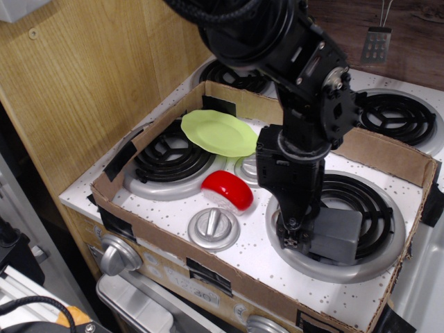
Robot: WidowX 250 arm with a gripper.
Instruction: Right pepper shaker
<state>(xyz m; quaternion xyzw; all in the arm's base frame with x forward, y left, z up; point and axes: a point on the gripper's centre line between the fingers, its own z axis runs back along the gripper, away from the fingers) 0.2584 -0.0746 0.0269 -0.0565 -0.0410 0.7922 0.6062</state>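
Note:
The pepper shaker [337, 234] lies on its side on the front right burner [378, 260]. Only its matte grey block shows. Its silver cap is hidden behind the gripper. My gripper [291, 234] points down at the shaker's left end, where the cap lies, low over the burner's left rim. Its fingertips look close together with nothing visibly between them. I cannot tell whether they touch the shaker.
A cardboard wall [229, 277] rings the stove top. Inside are a red object [227, 189], a light green plate [218, 132], two flat silver knobs [214, 227] [244, 168] and the left burner [166, 163]. More burners [395, 114] lie behind the box.

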